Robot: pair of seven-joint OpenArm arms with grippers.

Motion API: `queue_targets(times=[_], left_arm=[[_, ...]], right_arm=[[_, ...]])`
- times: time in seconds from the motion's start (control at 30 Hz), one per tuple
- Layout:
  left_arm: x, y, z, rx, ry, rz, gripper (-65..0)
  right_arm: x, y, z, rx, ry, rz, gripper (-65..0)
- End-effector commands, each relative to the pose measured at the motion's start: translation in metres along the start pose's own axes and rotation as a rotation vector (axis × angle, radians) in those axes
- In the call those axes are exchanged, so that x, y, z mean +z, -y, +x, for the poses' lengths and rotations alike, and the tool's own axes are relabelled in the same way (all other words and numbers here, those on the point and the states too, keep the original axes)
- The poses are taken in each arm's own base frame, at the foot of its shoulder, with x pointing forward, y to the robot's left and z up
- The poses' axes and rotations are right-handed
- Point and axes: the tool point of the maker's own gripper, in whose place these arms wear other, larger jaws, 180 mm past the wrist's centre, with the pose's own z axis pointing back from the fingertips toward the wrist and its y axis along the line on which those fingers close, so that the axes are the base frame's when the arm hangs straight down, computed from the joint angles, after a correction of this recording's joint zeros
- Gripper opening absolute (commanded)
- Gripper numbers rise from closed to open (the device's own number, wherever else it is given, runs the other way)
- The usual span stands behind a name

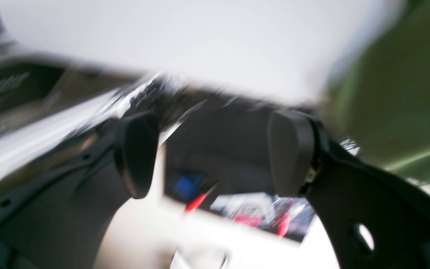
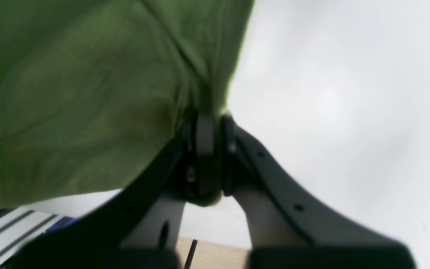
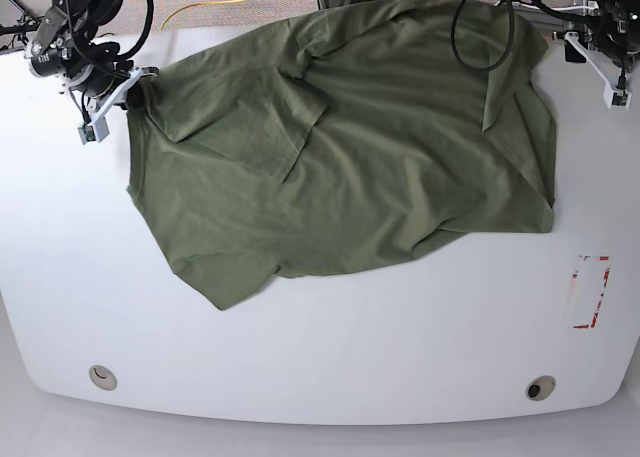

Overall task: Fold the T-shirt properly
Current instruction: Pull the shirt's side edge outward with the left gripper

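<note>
My right claw (image 2: 209, 157) is clamped shut on an edge of the T-shirt (image 3: 340, 147), at the upper left of the base view. My left claw (image 1: 215, 153) stands wide apart, holding nothing, at the upper right. The T-shirt lies rumpled across the white table (image 3: 330, 357), with cables (image 3: 480, 27) draped over its top edge.

One T-shirt (image 3: 350, 147) — olive-green, one white table (image 3: 320, 347), two grippers — left gripper (image 1: 215, 153), right gripper (image 2: 209, 157), two table holes, one red-marked label.
</note>
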Motion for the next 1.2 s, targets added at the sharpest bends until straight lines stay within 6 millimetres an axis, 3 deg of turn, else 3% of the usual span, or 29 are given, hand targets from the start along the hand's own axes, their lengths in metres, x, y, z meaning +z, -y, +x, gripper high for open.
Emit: queue_targets(times=[0.0,0.27,0.6,0.87,0.97,1.17], left_arm=[[0.008,0.0,0.013,-0.046,0.064,-0.037,-24.4],[0.021,0.033,0.044,-0.043,0.24,-0.25,-24.3],[0.008,0.072,0.044,-0.059,0.226,-0.362,-24.4],[0.002,0.074,0.07,-0.014,0.302,-0.362,-24.6],[-0.008,0.072,0.074,-0.004,0.284,-0.345,-24.7],[-0.031,0.084,0.073,-0.047,0.204,-0.353,-24.7]], right_arm=[[0.003,-0.002,0.017,0.006,0.057,0.003,-65.0],[0.001,-0.004,0.02,0.004,0.065,0.008,-65.0],[0.001,-0.005,0.018,0.001,0.064,0.013,-65.0],[0.001,-0.006,0.017,0.0,0.063,0.015,-65.0],[0.001,-0.005,0.017,0.001,0.063,0.012,-65.0],[0.001,-0.006,0.018,0.0,0.065,0.016,-65.0]])
